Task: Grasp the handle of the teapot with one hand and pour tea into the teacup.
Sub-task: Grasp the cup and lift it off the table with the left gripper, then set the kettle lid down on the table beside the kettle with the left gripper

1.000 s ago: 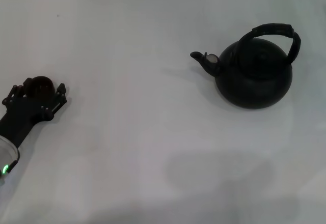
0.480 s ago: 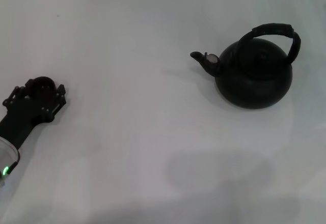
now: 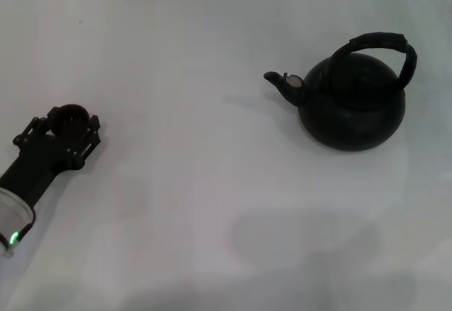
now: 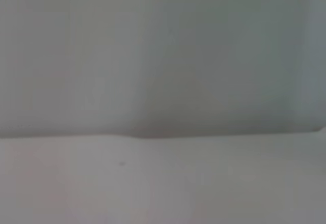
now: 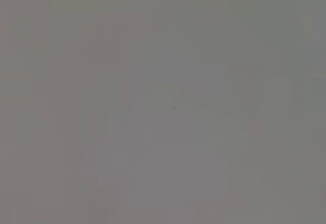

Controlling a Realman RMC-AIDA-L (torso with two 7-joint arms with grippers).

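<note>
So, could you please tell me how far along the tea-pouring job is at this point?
Nothing is poured yet. The teapot stands upright on the table, its handle ungrasped. In hand: the left end effector is at the teacup, its fingers around it; whether it grips the cup is unclear. Left: grasp the handle, bring pot and cup together, pour. The right end effector is out of view.

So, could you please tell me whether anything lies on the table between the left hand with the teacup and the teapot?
Nothing visible does. The left hand sits at the table's left with the teacup at its fingers, and the teapot stands far right, spout toward the hand. Only bare white table lies between them. The right hand is not in view.
</note>
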